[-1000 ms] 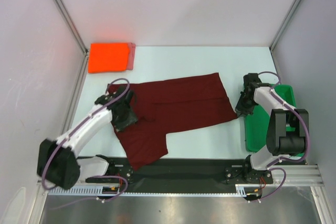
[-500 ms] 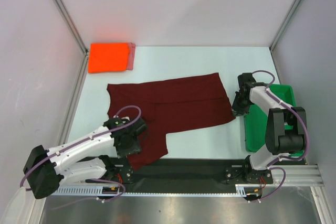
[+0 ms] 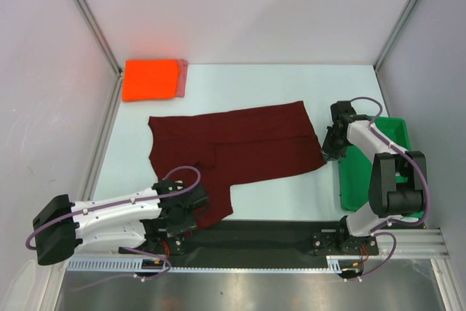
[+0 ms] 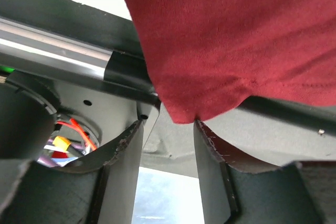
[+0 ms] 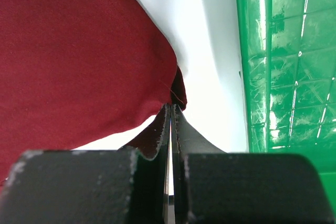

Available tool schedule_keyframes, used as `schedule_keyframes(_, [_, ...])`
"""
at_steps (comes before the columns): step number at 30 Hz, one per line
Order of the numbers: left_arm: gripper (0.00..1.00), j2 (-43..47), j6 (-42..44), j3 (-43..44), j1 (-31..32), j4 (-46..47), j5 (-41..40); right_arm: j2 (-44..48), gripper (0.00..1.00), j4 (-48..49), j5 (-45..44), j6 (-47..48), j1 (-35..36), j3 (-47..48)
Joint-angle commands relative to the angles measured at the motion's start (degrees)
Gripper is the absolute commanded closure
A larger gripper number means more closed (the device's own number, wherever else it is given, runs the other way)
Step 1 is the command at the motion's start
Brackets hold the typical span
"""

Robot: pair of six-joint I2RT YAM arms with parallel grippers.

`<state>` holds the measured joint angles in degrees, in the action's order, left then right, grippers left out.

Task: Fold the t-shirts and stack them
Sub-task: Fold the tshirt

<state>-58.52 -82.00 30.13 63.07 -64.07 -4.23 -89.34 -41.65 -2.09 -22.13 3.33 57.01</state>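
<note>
left gripper (image 4: pixel 168 124): the finger bases are cut off by the bottom edge of the left wrist view; from above, the fingertips are hidden under the wrist.
dark maroon t-shirt (image 3: pixel 247 140): the near-left corner is covered from above by the left gripper; in both wrist views the cloth is cut off at the edges.
right gripper (image 5: pixel 171 109): how much cloth is pinched between the closed tips cannot be told.
pinkish t-shirt (image 3: pixel 183 76): almost wholly covered by the folded orange-red t-shirt (image 3: pixel 151 79); only a narrow strip is seen.
green tray (image 3: pixel 400 136): partly covered by the right arm (image 3: pixel 386 180); cut off in the right wrist view.
wires (image 4: pixel 71 132): blurred; their connections cannot be made out.
</note>
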Motion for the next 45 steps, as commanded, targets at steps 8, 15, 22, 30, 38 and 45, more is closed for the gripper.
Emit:
schedule_keyframes(8, [0.52,-6.1,-2.6,5.6,1.4,0.7,-5.3,4.5,1.0,0.0,-0.7,1.0,0.3,-1.2])
schedule_keyframes(15, [0.5,-6.2,-2.4,4.9,1.4,1.2,-6.2,5.8,1.0,0.1,-1.2,1.1,0.4,-2.0])
schedule_keyframes(22, [0.51,-7.2,-0.8,2.6,1.4,3.6,-5.2,6.0,1.0,0.7,-1.5,1.1,0.4,-2.3])
schedule_keyframes(30, [0.65,-7.6,0.3,-1.3,0.8,8.5,-3.7,7.0,1.0,0.3,-1.6,1.2,0.3,-2.4])
schedule_keyframes(38, [0.98,-4.4,1.7,-0.7,-1.0,7.4,-5.2,6.3,1.0,-0.4,-1.6,1.3,0.4,-1.8])
schedule_keyframes(45, [1.0,-1.5,5.1,8.3,-5.5,-3.0,-12.9,5.1,1.0,-2.6,-1.3,1.6,1.4,1.6])
